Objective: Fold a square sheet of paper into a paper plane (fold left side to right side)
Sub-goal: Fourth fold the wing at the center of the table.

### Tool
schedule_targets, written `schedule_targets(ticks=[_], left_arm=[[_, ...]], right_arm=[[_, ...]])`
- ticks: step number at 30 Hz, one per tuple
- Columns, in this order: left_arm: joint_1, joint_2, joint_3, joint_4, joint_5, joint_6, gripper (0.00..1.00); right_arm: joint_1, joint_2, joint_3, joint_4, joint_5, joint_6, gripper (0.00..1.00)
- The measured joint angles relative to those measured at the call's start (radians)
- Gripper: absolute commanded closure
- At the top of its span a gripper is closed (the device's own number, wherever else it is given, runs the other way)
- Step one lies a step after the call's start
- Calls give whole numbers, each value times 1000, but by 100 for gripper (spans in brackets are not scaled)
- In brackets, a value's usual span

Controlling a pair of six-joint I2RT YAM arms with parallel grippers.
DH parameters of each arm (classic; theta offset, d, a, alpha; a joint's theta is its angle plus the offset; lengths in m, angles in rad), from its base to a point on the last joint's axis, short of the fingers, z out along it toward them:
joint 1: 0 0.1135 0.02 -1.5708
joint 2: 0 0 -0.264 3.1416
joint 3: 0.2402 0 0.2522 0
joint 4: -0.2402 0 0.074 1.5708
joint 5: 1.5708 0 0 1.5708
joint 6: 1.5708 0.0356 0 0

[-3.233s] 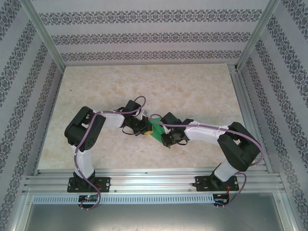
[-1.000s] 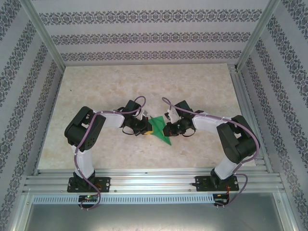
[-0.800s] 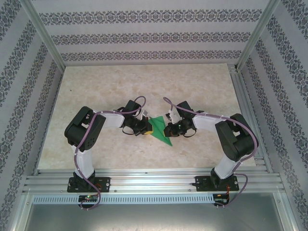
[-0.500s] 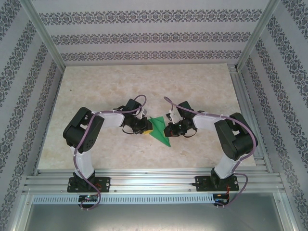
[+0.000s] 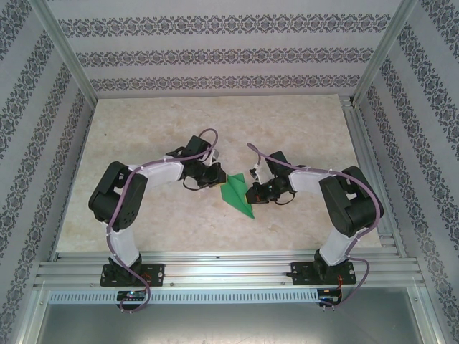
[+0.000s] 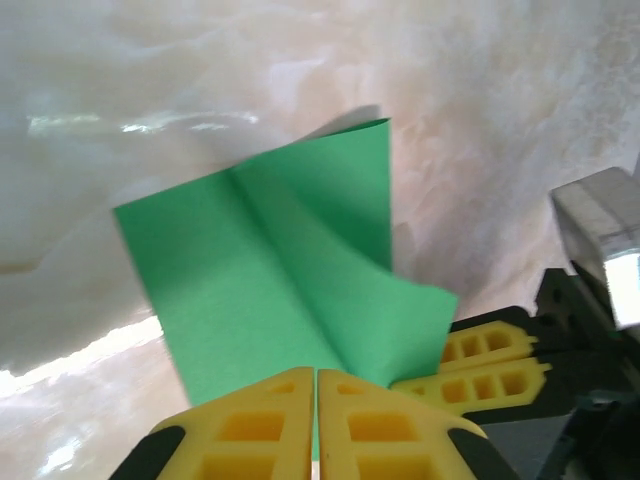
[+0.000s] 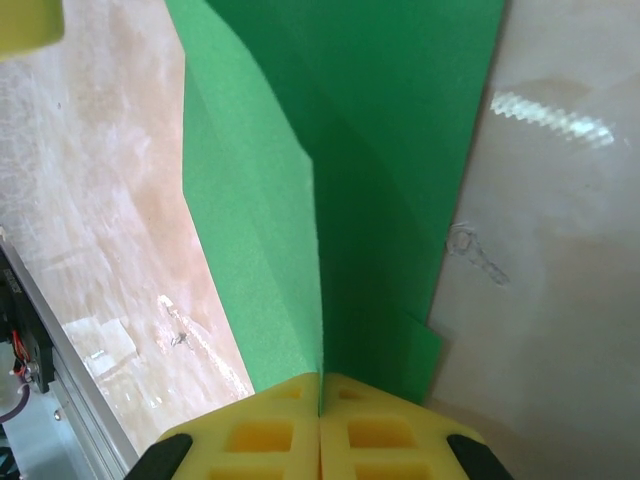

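The green paper plane [image 5: 237, 196] lies mid-table as a narrow pointed dart, its tip toward the near edge. My left gripper [image 5: 219, 180] is at its far left end and my right gripper [image 5: 251, 193] at its right side. In the left wrist view the yellow jaws of the left gripper [image 6: 317, 385] are just above the paper plane [image 6: 280, 270], whose crease runs toward them and whose right flap lifts; the right gripper's fingers [image 6: 490, 352] show beside it. The right gripper [image 7: 320, 385] is shut on the raised centre fold of the paper plane [image 7: 380, 150].
The marble tabletop [image 5: 215, 122] stretches wide behind and beside the arms. An aluminium rail [image 5: 229, 269] runs along the near edge, also seen as the rail [image 7: 60, 420] from the right wrist. Patterned walls [image 5: 215, 57] enclose the back and sides.
The left arm shifted toward the back of the table; its jaws opened a little. The right gripper moved slightly toward the back, and the paper plane turned a little with them.
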Motion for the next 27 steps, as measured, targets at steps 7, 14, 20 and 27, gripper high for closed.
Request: schedule_targets(ticks=[7, 14, 20, 27], left_arm=[[-55, 53, 85, 18, 24, 0, 91], [-98, 116, 118, 21, 43, 0, 91], [-102, 139, 118, 21, 45, 0, 92], [-103, 146, 118, 21, 45, 0, 92]], right_arm=[[0, 4, 0, 0, -4, 0, 93], [0, 12, 0, 2, -6, 0, 93], [-6, 18, 0, 2, -8, 3, 93], [-11, 32, 0, 3, -13, 3, 93]])
